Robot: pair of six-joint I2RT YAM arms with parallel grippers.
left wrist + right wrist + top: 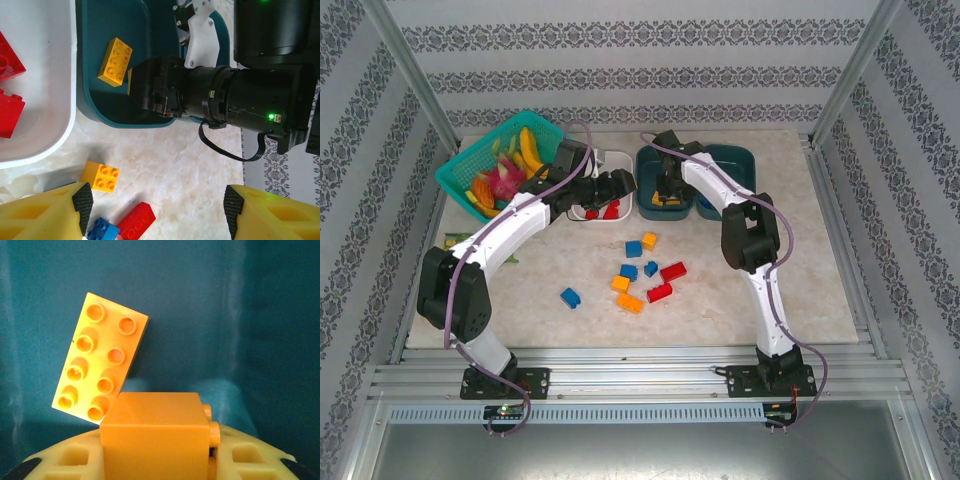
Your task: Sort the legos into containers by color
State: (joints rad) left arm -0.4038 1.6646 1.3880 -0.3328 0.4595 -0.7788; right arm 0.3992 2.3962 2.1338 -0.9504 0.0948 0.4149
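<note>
**Release orange brick in teal tub**

My right hand (668,190) grips a small orange-yellow plastic brick (155,435) low inside the middle dark teal plastic tub (260,315), beside a flat orange eight-stud brick (100,362). I should open gently, then lift straight clear of the rim. Arm reaches forward, wrist pitched down. My left hand (157,205) hangs wide over the desk (175,165).

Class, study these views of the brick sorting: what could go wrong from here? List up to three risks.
1. The right gripper holds a small orange plastic brick beside a flat orange eight-stud brick in the dark teal plastic tub; released there, it may land askew or bounce.
2. The open left gripper hangs close to the right arm's black wrist, so the arms could collide.
</note>
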